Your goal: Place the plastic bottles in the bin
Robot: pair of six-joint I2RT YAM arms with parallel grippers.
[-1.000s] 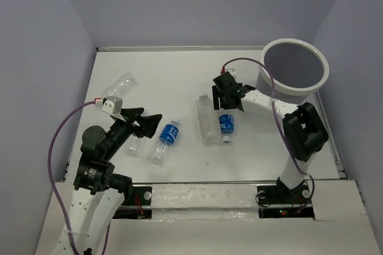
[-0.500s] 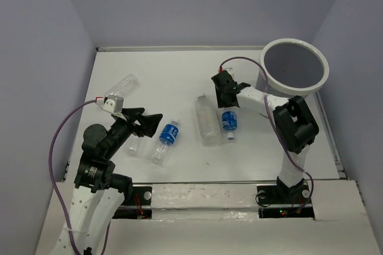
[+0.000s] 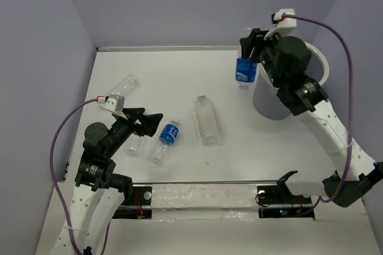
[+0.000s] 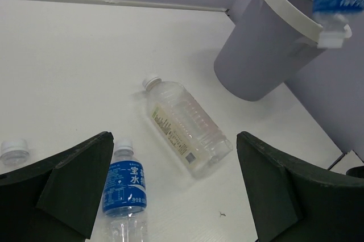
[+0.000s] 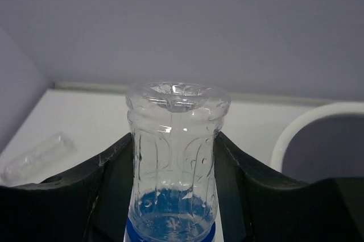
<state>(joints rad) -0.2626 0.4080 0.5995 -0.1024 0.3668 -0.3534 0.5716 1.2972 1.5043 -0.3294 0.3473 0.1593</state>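
Note:
My right gripper (image 3: 247,56) is shut on a blue-labelled plastic bottle (image 3: 243,70) and holds it in the air, cap down, just left of the bin (image 3: 268,103). In the right wrist view the bottle's clear base (image 5: 173,157) stands up between the black fingers (image 5: 108,191). Three bottles lie on the table: a wide one (image 3: 207,120), a blue-labelled one (image 3: 166,140) and a clear one (image 3: 123,85). My left gripper (image 3: 148,122) hangs open, with nothing in it, just left of the blue-labelled bottle (image 4: 126,195). A fourth bottle (image 3: 136,145) shows partly under it.
The grey bin's white rim (image 5: 298,124) is partly hidden behind the right arm in the top view. The left wrist view shows the bin (image 4: 264,54) upright at the far right corner. Lavender walls close off the table on three sides.
My right gripper shut on the blue-labelled bottle that lay beside the wide one and carried it up and back to the bin's left side. The left arm has not moved.

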